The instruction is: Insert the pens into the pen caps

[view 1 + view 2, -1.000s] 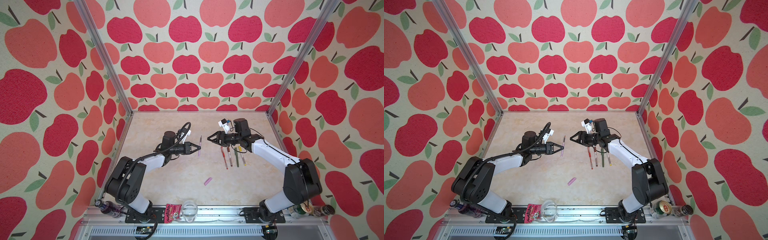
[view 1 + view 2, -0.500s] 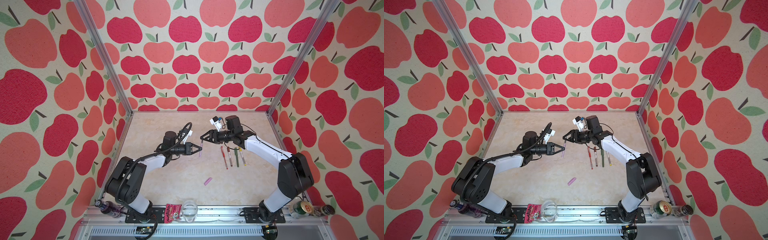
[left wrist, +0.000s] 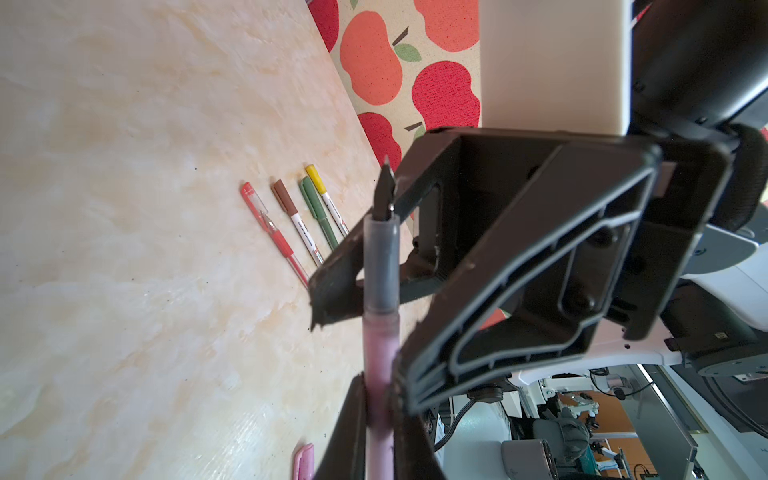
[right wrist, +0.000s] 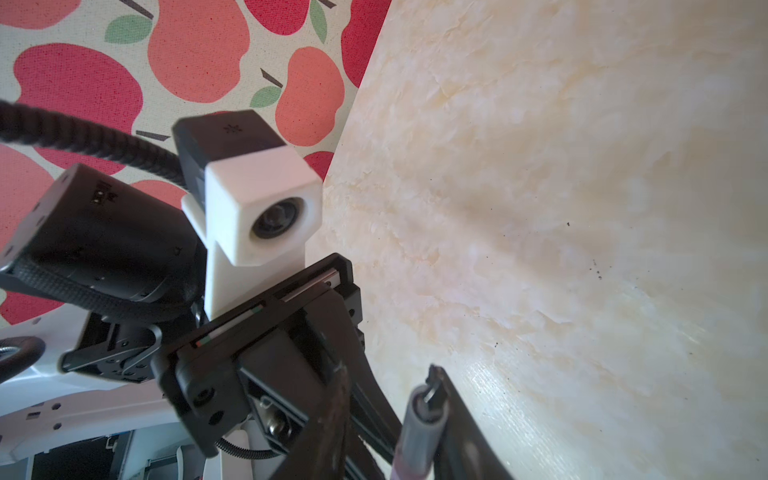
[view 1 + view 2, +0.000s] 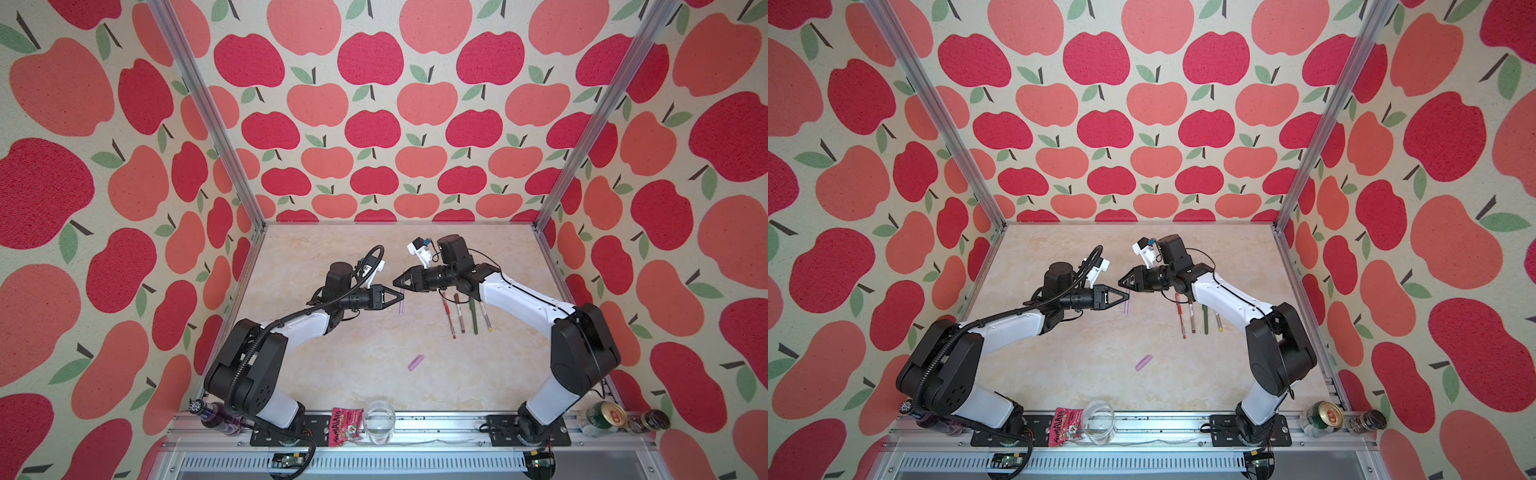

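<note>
Holding left claw (image 5: 401,296): clenched low on the lilac-pink pen (image 3: 380,365), nib up above the bench (image 5: 332,365), probably to leave the grey neck free for a second grip.
Right claw (image 5: 395,284): parted, straddling that neck; a gap showed on one side.
Pink cap (image 5: 416,362): lay loose near the bench front, well apart from its pen.
Capped row (image 5: 473,316): four pens lay side by side.
Change: right claw had crossed from the row and narrowed.

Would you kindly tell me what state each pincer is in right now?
Left pincer: closed on the lilac-pink pen.
Right pincer: open, jaws straddling that pen's grey tip end, not clamped.
</note>
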Controlling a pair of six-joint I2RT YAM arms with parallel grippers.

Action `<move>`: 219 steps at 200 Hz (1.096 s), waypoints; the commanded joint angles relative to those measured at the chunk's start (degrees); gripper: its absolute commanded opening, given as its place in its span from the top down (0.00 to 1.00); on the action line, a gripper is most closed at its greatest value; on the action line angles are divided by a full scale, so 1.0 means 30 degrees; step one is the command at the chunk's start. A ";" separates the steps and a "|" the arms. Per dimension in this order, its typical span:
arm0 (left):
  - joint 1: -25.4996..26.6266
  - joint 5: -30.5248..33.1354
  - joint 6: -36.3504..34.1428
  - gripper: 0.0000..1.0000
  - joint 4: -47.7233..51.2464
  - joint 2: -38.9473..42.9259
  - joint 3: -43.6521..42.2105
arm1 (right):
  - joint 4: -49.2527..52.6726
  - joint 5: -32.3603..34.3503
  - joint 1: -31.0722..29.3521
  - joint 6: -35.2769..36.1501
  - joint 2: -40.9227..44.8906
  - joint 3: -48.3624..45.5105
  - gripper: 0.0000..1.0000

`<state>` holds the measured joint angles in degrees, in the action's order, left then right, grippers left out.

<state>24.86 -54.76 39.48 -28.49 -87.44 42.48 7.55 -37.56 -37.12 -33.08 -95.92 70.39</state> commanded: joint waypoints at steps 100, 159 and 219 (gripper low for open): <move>0.0727 0.0909 -0.2052 0.64 0.2605 0.1954 0.0240 | 0.1129 0.1649 -0.0366 0.0941 0.1173 0.0511 0.91; 0.0955 0.1061 -0.2194 0.60 0.2810 0.1560 0.0364 | 0.0735 0.1571 -0.0662 0.0685 0.1415 0.0323 0.92; 0.0970 0.1216 -0.2189 0.93 0.2953 0.1218 0.0694 | 0.0764 0.1358 -0.0736 0.0568 0.1297 0.0193 0.92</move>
<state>27.53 -51.77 33.65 -19.88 -82.91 42.85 9.93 -33.26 -38.89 -31.55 -93.47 70.72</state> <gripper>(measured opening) 0.112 0.146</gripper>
